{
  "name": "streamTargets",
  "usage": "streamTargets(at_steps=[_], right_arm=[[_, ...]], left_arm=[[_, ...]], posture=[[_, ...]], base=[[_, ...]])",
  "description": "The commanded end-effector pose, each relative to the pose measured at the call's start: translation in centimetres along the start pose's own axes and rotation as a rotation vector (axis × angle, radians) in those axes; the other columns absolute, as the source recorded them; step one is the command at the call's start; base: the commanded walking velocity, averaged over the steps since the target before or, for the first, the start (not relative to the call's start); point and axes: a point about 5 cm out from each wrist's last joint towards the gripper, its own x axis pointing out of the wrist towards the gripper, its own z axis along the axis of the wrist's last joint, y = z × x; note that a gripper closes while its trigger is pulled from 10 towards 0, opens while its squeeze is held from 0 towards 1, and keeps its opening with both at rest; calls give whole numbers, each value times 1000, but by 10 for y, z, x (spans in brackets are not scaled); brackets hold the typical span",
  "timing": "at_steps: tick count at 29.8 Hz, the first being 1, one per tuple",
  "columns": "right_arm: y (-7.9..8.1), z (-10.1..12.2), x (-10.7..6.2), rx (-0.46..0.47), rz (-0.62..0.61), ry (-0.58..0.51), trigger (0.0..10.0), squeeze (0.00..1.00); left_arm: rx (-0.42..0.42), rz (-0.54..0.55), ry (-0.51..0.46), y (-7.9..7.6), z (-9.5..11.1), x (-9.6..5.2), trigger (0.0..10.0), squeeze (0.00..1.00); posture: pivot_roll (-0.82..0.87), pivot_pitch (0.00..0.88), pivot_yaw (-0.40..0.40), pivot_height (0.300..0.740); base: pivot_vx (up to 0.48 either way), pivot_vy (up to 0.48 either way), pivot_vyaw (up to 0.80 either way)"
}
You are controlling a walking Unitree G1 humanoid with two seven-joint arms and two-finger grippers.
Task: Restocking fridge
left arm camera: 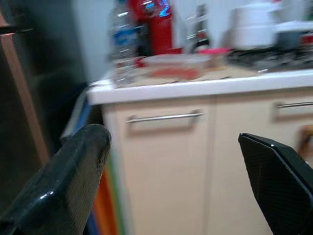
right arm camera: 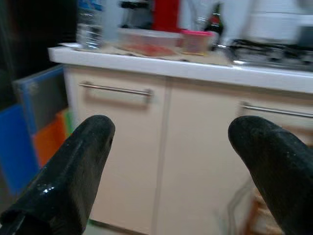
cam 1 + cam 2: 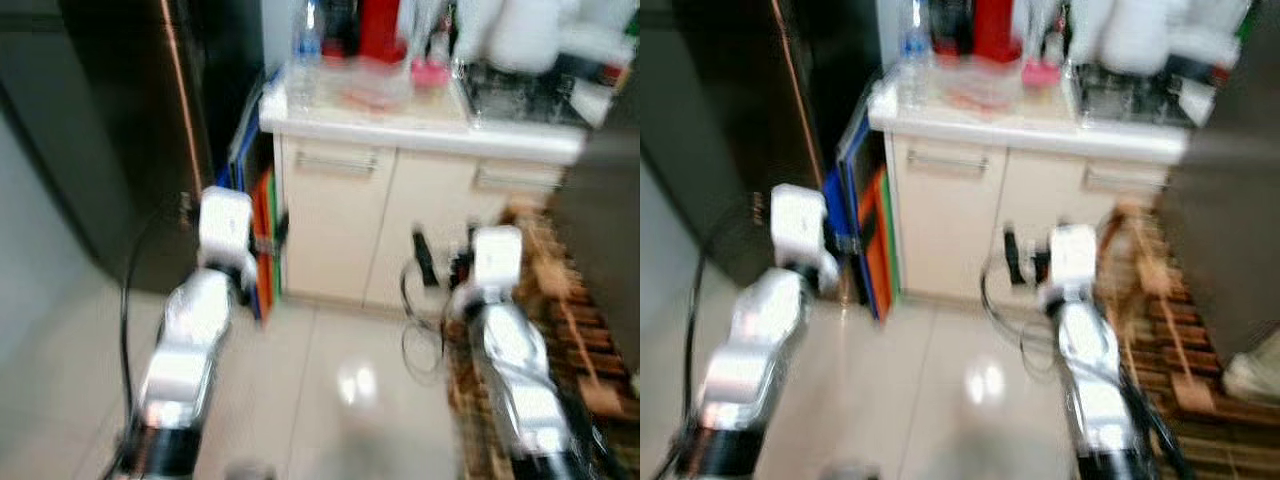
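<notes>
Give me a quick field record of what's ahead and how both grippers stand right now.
fridge: dark, tall, at the robot's left, door shut
counter: cream cabinet with two bar handles, straight ahead
on counter: water bottle, clear food box, small pink-lidded tub, red container
beside cabinet: blue and orange boards standing on edge
left gripper: open, empty, raised toward the cabinet
right gripper: open, empty, raised toward the cabinet
image: blurred

Fridge at left, cabinet to its right. On the counter: bottle far left, food box beside it, stove at right. Boards wedged between fridge and cabinet.
</notes>
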Motion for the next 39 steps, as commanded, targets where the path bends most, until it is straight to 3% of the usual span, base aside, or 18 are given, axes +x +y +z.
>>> streamTargets(at_steps=[1,16,22,35,39], right_arm=[[3,3,2,-4,6,-4,10000,0],[2,2,4,-8,4,-4,10000,0],[2,3,6,-11,6,-10,10000,0],[3,6,9,8,-22,-25,10000,0],[4,6,8,6,-26,-30,10000,0]], left_arm=[[12,14,-4,6,2,1,10000,0],[-3,7,-13,9,1,6,10000,0],[54,-19,-39,4,5,6,10000,0],[-4,-101,-64,-1,12,10,10000,0],[-31,-97,-55,0,11,11,10000,0]], posture=[[-27,0,-32,740],[-33,0,-22,740],[-35,0,-15,740],[-49,0,12,740],[-53,0,13,740]], base=[[0,0,-706],[0,0,-655],[0,0,-624],[0,-472,-604],[0,0,-545]])
